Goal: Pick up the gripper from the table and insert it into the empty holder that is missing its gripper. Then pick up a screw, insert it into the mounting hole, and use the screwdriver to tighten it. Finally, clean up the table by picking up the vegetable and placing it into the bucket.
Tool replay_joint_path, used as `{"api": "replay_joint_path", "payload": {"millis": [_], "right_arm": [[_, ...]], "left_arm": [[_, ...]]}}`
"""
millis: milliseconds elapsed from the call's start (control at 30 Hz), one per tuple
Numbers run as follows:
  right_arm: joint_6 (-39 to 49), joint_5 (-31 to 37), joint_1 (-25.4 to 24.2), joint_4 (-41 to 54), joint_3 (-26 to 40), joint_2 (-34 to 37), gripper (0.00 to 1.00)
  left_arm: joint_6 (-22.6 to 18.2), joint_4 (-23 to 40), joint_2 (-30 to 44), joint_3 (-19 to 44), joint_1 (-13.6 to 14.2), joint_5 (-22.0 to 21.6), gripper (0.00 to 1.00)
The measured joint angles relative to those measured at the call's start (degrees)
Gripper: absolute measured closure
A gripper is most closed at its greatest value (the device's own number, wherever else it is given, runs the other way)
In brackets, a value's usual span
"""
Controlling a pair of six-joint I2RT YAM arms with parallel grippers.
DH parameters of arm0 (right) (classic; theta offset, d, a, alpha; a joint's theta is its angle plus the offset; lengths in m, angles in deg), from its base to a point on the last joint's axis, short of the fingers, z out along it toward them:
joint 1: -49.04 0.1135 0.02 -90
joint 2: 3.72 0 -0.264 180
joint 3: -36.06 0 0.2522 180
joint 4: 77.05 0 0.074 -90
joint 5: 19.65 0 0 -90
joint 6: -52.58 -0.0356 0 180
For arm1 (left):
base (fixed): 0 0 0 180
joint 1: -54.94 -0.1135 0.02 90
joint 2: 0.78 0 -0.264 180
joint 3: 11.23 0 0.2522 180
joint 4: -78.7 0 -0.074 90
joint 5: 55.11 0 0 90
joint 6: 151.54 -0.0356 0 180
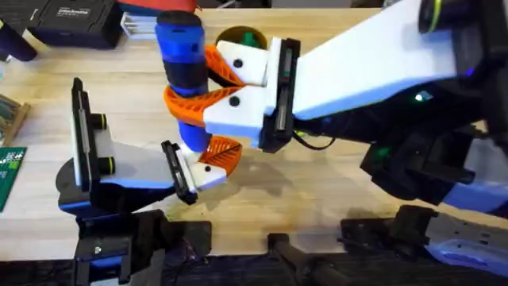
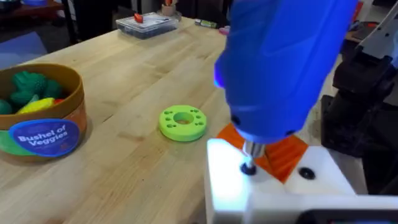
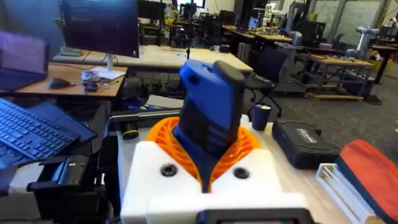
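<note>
Your right gripper clamps its orange pads around the screwdriver, a fat blue barrel with a black band, held upright at 12 o'clock over the table's middle. Its thin metal bit meets a dark screw on the white block below. Your left gripper sits beneath it; whether its fingers are closed cannot be told. At 9 o'clock from the green disc, the bucket holds toy vegetables.
</note>
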Motion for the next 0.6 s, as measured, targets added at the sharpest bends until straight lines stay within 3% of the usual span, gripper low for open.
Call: {"api": "replay_joint_path", "payload": {"millis": [367,600], "right_arm": [[0.0,0.0,0.0,-11.1,-0.2,0.0,0.971],[0.7,-0.3,-2.0,-11.9,-0.2,0.0,0.971]], "left_arm": [[0.0,0.0,0.0,0.0,0.0,0.0,0.990],[0.0,0.0,0.0,0.0,0.0,0.0,0.990]]}}
